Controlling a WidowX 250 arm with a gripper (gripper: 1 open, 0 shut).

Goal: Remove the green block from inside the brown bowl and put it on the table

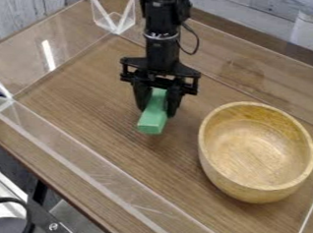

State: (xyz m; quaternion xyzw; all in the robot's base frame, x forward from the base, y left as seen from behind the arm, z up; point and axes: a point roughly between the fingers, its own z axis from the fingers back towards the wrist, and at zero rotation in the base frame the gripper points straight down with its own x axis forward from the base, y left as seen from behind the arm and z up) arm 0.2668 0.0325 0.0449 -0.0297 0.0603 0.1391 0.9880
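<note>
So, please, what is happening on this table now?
A black robot arm is holding the small green block in its shut jaws. The block is outside the round wooden bowl, over the part of the brown wooden table to one side of it. It seems the arm took it out of the bowl and is putting it down, but I cannot tell if the block already touches the table.
</note>
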